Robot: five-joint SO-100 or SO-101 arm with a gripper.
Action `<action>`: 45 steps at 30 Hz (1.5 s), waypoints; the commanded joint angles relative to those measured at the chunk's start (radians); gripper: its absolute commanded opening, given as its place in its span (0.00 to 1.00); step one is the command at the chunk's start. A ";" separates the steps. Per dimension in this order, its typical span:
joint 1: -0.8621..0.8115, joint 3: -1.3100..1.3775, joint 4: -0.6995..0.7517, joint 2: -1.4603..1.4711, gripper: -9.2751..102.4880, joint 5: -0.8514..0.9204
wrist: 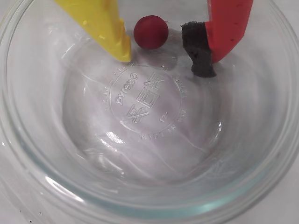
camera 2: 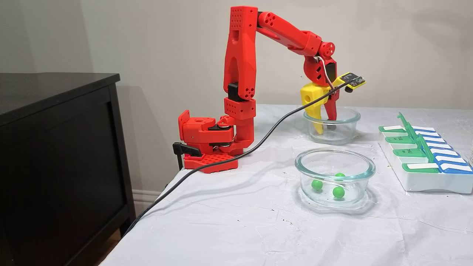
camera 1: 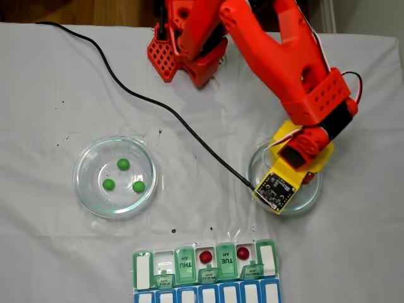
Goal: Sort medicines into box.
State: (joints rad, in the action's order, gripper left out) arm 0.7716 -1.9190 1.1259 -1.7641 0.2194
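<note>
Medicines: three green balls (camera 1: 123, 164) lie in the left glass dish (camera 1: 88, 148) at centre left of the top-down fixed view; in the side fixed view the same dish (camera 2: 334, 159) sits in the foreground, lower centre, balls (camera 2: 316, 184) on its floor, apart from one another. Two red balls (camera 1: 205, 256) sit in open cells of the box (camera 1: 142, 268) at the bottom edge of the top-down view, one left of the TUE lid, one right of it. Box's green lids partly raised; blue row below them. In the side view the box (camera 2: 425, 184) is at right, lids (camera 2: 408, 129) standing up.

Third red ball (wrist: 151, 32): top centre of the wrist view, on the floor of the far dish (wrist: 261, 186), between the fingers. Gripper (wrist: 166, 58) partly open, holding nothing; yellow finger (wrist: 100, 23) just left of the ball, nearly touching, contact unclear. Red finger with black pad (wrist: 198, 49) to the right, apart from the ball.

Far dish (camera 2: 347, 116) in the side view stands behind the near one, centre right; gripper (camera 2: 324, 129) reaches down inside it. Top-down view: arm (camera 1: 284, 57) covers most of that dish (camera 1: 312, 196), right of centre. Black cable (camera 1: 158, 104) runs diagonally from upper left to the wrist camera board (camera 1: 275, 187). White cloth (camera 1: 57, 252) covers the table.
</note>
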 commanded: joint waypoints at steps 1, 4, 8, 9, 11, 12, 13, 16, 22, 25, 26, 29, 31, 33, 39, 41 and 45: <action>0.012 0.084 0.046 -0.014 0.31 0.005; 0.011 0.110 0.086 -0.025 0.31 0.012; 0.017 0.132 0.118 -0.038 0.31 0.017; 0.017 0.141 0.118 -0.034 0.31 0.017; 0.018 0.163 0.127 -0.017 0.31 0.017; 0.023 0.172 0.133 -0.014 0.31 0.015; 0.028 0.176 0.140 -0.014 0.30 0.014; 0.057 0.183 0.170 -0.021 0.29 0.003; 0.104 0.186 0.202 0.003 0.28 -0.029; 0.118 0.178 0.199 0.025 0.28 -0.035; 0.120 0.178 0.199 0.029 0.28 -0.037; 0.120 0.181 0.196 0.038 0.28 -0.038; 0.124 0.178 0.196 0.043 0.28 -0.041; 0.129 0.172 0.190 0.051 0.28 -0.046; 0.143 0.172 0.206 0.063 0.21 -0.054; 0.152 0.172 0.218 0.066 0.20 -0.054; 0.161 0.170 0.222 0.064 0.16 -0.052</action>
State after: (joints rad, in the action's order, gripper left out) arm 0.8698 -1.7810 1.3177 -1.6812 0.1687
